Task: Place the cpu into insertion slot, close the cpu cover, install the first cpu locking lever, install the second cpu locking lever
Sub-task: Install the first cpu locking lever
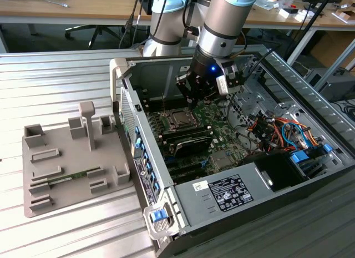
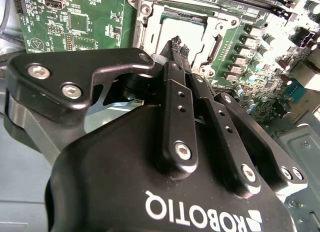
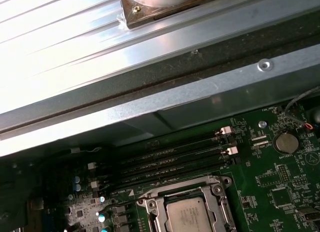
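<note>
As the gripper (image 2: 176, 45), fingers (image 2: 171, 100) pinched together, hangs over the cpu cover (image 2: 145, 27), that thin stiff frame likely takes rim pressure.

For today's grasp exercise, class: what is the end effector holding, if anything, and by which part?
Nothing: the end effector has its fingers shut together with nothing between them, close to the cpu.

Exterior view: high and off to one side, angled down onto the open computer case (image 1: 222, 197) on the ribbed surface (image 1: 55, 75); mid-range.
Second wrist view: just behind the end effector (image 2: 176, 44), looking along it at the insertion slot (image 2: 212, 30); very near.
First wrist view: near, tilted across the case wall to the memory slots (image 3: 170, 159).
Shared: the insertion slot, in both wrist views and the exterior view.
</note>
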### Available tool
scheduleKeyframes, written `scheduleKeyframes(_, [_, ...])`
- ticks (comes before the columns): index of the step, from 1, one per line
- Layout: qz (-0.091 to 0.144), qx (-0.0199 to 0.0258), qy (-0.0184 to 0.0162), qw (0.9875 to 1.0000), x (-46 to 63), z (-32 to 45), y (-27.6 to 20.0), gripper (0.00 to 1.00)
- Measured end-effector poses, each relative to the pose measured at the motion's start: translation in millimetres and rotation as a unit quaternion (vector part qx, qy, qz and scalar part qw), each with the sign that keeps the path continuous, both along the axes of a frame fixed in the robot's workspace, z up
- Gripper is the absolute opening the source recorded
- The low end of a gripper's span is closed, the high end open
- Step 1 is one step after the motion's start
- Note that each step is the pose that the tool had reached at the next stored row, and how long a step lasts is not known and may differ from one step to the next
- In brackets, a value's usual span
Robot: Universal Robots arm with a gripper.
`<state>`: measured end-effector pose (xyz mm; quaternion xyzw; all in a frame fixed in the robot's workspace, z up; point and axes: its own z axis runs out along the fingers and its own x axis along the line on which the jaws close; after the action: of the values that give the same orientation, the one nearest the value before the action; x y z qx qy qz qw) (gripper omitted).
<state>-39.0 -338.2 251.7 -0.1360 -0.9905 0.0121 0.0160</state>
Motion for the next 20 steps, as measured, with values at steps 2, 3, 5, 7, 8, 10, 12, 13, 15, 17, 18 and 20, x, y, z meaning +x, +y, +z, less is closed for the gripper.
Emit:
scheduleKeyframes(2, [0.002, 0.0000, 0.0000, 1.0000, 0.0, 0.0, 0.0, 0.10])
scheduleKeyframes(3, [0.002, 0.0000, 0.0000, 1.0000, 0.0, 0.0, 0.0, 0.10])
scheduleKeyframes(5, [0.004, 0.0000, 0.0000, 1.0000, 0.0, 0.0, 0.0, 0.10])
scheduleKeyframes(7, [0.005, 0.0000, 0.0000, 1.0000, 0.0, 0.0, 0.0, 0.10])
scheduleKeyframes(8, [0.006, 0.0000, 0.0000, 1.0000, 0.0, 0.0, 0.0, 0.10])
scheduleKeyframes(10, [0.008, 0.0000, 0.0000, 1.0000, 0.0, 0.0, 0.0, 0.10])
scheduleKeyframes(12, [0.009, 0.0000, 0.0000, 1.0000, 0.0, 0.0, 0.0, 0.10])
scheduleKeyframes(13, [0.010, 0.0000, 0.0000, 1.0000, 0.0, 0.0, 0.0, 0.10])
scheduleKeyframes(15, [0.011, 0.0000, 0.0000, 0.9999, 0.0, 0.0, 0.0, 0.10])
scheduleKeyframes(17, [0.012, 0.0000, 0.0000, 0.9999, 0.0, 0.0, 0.0, 0.10])
scheduleKeyframes(18, [0.013, 0.0000, 0.0000, 0.9999, 0.0, 0.0, 0.0, 0.10])
scheduleKeyframes(20, [0.014, 0.0000, 0.0000, 0.9999, 0.0, 0.0, 0.0, 0.10])
